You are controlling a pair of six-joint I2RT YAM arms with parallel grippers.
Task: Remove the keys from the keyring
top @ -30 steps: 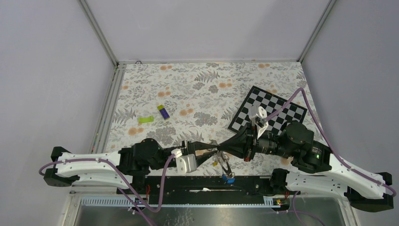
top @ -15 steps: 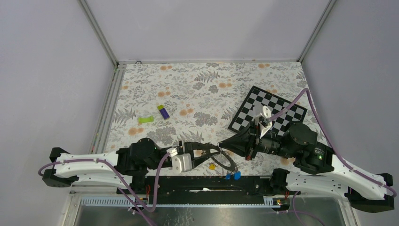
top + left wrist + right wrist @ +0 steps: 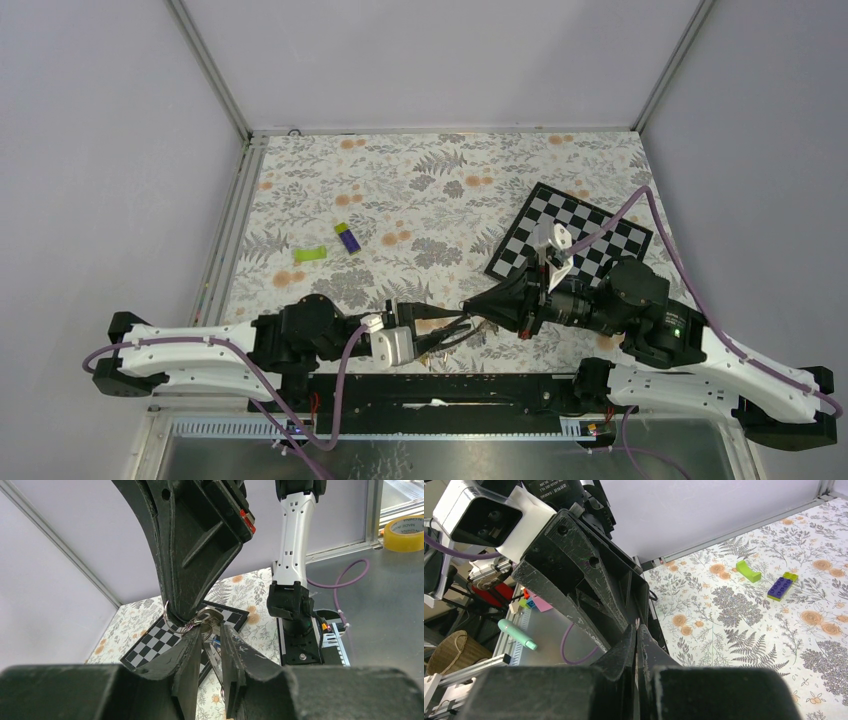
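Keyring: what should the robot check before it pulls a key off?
1. Right gripper pinching the keyring: ok, its fingers are shut at the ring.
2. Keys on the keyring: ok, they hang by the tips of the other gripper.
3. Left gripper squeezing a key: cannot tell, its fingers stand a little apart.
4. Purple-and-green block out of the way: ok, it lies far from both grippers.
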